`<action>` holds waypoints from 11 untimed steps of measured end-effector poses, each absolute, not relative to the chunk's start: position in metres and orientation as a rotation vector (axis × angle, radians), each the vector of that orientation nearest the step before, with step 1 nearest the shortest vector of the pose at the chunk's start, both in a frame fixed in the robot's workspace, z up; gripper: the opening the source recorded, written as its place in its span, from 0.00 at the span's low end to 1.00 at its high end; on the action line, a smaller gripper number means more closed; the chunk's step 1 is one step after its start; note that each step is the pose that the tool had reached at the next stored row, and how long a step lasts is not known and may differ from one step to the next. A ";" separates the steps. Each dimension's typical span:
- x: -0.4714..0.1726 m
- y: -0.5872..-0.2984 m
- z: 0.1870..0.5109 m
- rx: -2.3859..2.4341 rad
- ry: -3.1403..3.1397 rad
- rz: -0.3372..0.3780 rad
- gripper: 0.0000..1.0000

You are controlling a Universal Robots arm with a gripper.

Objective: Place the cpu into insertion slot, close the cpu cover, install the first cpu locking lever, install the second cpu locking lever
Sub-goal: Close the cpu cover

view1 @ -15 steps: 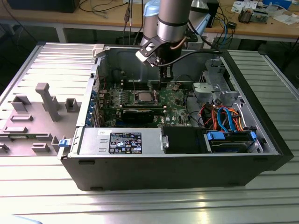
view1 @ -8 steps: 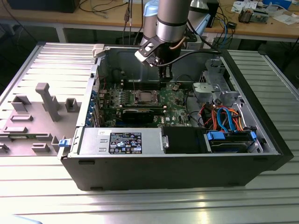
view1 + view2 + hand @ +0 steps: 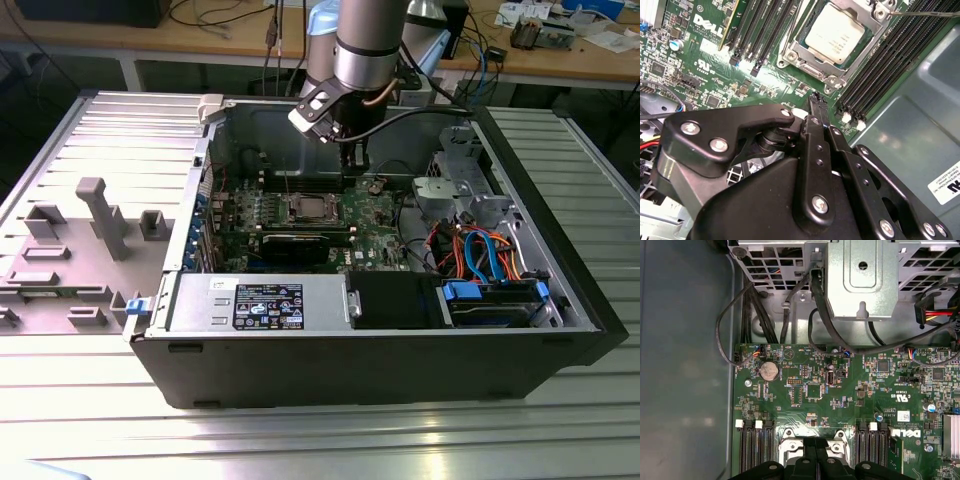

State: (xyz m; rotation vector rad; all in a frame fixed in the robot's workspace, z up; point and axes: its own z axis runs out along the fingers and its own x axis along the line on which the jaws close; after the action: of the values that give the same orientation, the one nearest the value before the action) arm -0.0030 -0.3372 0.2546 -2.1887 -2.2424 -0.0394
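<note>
Cpu (image 3: pixel 834 31) lies flat in the insertion slot (image 3: pixel 814 71), silver top facing up, claw (image 3: pixel 816 99) pressed together nearby.

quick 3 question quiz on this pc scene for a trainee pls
1. True or false: the cpu lies in the insertion slot.
2. What runs along both sides of that slot? A. long black memory slots B. cooling fans C. coiled hoses
3. Fill in: the end effector hangs above the ___ circuit board.
Key: 1 true; 2 A; 3 green.
</note>
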 end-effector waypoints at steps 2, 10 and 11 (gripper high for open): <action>-0.003 -0.337 0.254 -2.189 -2.242 -0.039 0.11; -0.024 -0.337 0.251 -2.189 -2.242 -0.039 0.11; -0.026 -0.337 0.250 -2.189 -2.242 -0.039 0.11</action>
State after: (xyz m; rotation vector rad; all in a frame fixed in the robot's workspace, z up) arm -0.0264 -0.3373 0.2503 -2.1886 -2.2424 -0.0392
